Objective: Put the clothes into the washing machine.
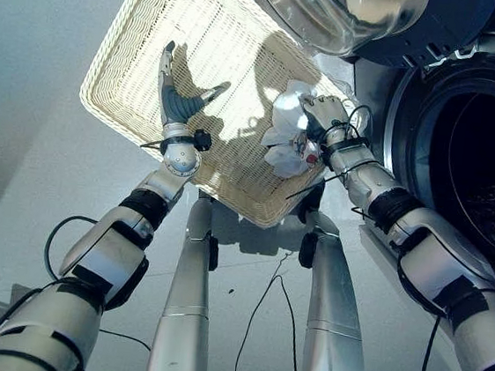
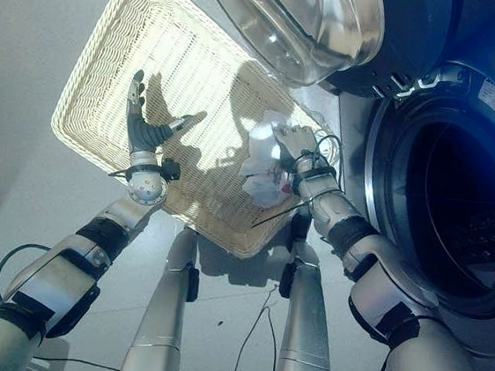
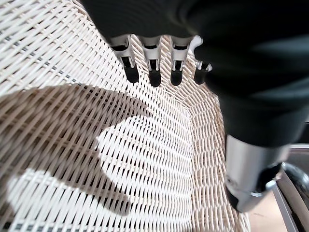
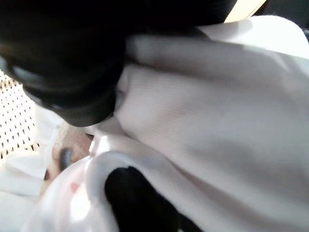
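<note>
The right hand (image 1: 326, 114) is largely buried in a bunched white garment (image 1: 287, 128), so most of its fingers are hidden; in its wrist view cloth crowds right up against the dark cover, with 1 dark tip (image 4: 126, 188) poking out among the folds. What shows suggests the fingers are curled into the cloth and gripping it. The garment carries a small red mark (too small to make out) and sits at the near right corner of the basket (image 1: 118, 66), whether lifted off the weave or resting on it is hard to tell.

The washer (image 1: 463, 155) is cut off at the right edge; its drum is dark inside and what it holds cannot be read. Its glass door (image 1: 336, 13) is swung open above the basket's far corner, also cropped at the top.

The left hand (image 1: 175, 98) hovers over the basket's middle with fingers (image 3: 153, 77) straight and thumb spread, holding nothing, well apart from the garment. The pale wicker basket stands on a grey floor (image 1: 19, 170).
</note>
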Robot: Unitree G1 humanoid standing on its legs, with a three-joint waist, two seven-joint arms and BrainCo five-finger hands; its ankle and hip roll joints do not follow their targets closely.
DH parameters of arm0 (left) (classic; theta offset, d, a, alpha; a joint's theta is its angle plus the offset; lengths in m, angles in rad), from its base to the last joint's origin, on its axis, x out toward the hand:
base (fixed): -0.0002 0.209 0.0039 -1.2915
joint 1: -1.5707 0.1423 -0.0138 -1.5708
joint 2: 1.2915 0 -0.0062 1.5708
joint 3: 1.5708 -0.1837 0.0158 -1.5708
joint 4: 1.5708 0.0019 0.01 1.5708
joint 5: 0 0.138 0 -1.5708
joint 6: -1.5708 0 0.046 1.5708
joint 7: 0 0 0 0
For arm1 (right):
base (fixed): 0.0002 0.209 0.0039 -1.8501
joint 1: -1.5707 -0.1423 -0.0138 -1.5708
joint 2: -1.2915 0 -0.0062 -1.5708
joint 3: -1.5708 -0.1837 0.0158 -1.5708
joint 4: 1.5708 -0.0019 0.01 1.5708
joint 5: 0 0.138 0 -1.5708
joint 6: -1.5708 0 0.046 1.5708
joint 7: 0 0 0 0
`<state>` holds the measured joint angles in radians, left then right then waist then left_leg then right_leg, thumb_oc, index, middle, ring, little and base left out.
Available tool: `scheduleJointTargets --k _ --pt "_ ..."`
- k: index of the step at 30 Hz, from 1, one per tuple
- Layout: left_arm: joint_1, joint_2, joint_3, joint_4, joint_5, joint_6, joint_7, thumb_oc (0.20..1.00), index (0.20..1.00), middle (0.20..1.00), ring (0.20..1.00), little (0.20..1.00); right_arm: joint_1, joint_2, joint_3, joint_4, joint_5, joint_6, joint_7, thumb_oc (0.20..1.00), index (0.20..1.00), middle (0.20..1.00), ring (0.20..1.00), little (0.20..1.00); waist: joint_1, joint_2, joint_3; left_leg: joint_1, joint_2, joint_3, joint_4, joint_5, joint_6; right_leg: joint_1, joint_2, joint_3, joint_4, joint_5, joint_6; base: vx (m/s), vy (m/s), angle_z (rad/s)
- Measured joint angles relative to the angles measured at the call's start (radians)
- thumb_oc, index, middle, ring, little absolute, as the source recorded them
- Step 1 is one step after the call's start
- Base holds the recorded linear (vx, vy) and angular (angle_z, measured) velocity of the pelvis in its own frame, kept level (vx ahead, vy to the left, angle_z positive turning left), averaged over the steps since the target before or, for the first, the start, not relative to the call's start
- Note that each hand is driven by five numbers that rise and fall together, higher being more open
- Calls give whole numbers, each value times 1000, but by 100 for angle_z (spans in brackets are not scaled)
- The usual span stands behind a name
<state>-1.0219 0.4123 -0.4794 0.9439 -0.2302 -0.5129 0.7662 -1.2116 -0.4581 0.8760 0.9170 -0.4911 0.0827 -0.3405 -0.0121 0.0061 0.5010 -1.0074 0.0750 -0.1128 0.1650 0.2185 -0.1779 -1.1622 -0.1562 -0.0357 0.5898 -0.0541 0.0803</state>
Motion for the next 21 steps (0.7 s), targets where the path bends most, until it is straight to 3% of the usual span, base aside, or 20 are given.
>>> scheduleJointTargets --k 3,6,11,14,16,20,21 --pt "1 0 5 0 0 0 0 1000 1000 1000 1000 1000 22 -3 -32 -24 195 -15 -8 200 200 200 200 200 0 0 0 0 0 0 0 -1 0 0 0 0 0 0 0 0 0 0" --pt "13 3 38 -13 1 2 1 1000 1000 1000 1000 1000 107 -18 -157 -131 475 -52 -9 200 200 200 200 200 1 0 0 0 0 0 0 -4 1 -1 1 1 0 0 0 0 0 0" --pt "48 2 70 -56 12 22 14 1000 1000 1000 1000 1000 259 -22 -273 -293 807 -151 12 200 200 200 200 200 -5 0 1 -5 0 2 0 -10 0 -8 4 8 -3 -1 0 -1 1 -1" --pt "58 3 76 -71 21 27 19 1000 1000 1000 1000 1000 339 -8 -359 -362 1049 -219 115 200 200 200 200 200 -16 -6 4 -13 1 3 2 -10 -2 -17 7 11 -2 0 0 0 0 0" --pt "69 11 99 -72 21 37 19 1000 1000 1000 1000 1000 369 18 -398 -391 1309 -274 269 200 200 200 200 200 -33 -14 9 -13 2 4 2 -10 -2 -17 7 12 -4 1 -1 0 0 0" --pt "64 28 106 -69 21 40 9 1000 1000 1000 1000 1000 390 20 -414 -390 1624 -292 495 200 200 200 200 200 -39 -15 9 -13 6 4 4 -11 -2 -17 12 12 -4 3 -4 0 0 0" --pt "64 28 106 -69 21 40 9 1000 1000 1000 1000 1000 390 20 -414 -390 1624 -292 495 200 200 200 200 200 -39 -15 9 -13 6 4 4 -11 -2 -17 12 12 -4 3 -4 0 0 0"
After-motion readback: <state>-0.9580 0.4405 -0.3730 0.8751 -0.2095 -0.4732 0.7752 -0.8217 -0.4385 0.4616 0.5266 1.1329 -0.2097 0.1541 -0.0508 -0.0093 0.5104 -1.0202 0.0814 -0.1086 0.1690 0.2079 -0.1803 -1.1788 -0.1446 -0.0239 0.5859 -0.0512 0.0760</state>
